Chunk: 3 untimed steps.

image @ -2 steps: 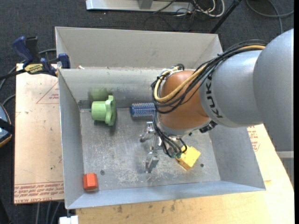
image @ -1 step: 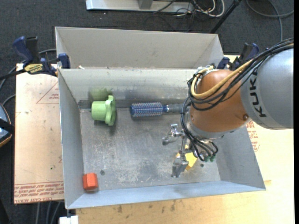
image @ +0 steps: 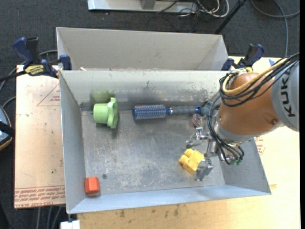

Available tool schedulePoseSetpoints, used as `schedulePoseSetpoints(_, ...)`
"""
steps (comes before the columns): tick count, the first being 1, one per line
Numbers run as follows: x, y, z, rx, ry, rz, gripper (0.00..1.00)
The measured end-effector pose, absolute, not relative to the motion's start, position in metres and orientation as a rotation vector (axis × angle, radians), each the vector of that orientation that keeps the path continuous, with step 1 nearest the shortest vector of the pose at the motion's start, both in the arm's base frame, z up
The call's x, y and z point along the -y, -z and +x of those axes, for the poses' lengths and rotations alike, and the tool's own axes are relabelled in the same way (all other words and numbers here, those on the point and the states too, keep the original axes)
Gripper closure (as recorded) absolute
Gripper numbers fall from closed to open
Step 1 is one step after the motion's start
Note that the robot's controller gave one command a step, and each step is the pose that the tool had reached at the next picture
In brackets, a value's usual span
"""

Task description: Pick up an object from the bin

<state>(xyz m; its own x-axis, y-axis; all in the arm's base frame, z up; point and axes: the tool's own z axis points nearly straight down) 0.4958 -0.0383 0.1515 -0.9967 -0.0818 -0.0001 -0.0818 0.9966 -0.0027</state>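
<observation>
My gripper (image: 200, 157) reaches down at the bin's front right, its fingers standing on either side of a yellow block-shaped toy (image: 190, 161) that lies on the floor there. One fingertip shows at the toy's right front, the other above it. A blue hairbrush (image: 157, 111) with a dark handle lies along the back wall, left of the gripper.
A light green plastic spool-like piece (image: 105, 112) rests at the back left. A small orange cube (image: 92, 185) sits in the front left corner. The arm with its orange cover hangs over the bin's right side.
</observation>
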Motion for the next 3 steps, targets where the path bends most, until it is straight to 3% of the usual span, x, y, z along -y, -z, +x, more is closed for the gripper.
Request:
schedulePoseSetpoints(1,0.066,-0.072,0.516,-3.136,-0.003,-0.029,0.00)
schedulePoseSetpoints(2,0.065,-0.077,0.517,-3.131,-0.002,-0.034,1.00)
schedulePoseSetpoints(3,0.078,-0.242,0.533,-3.091,0.004,-0.501,1.00)
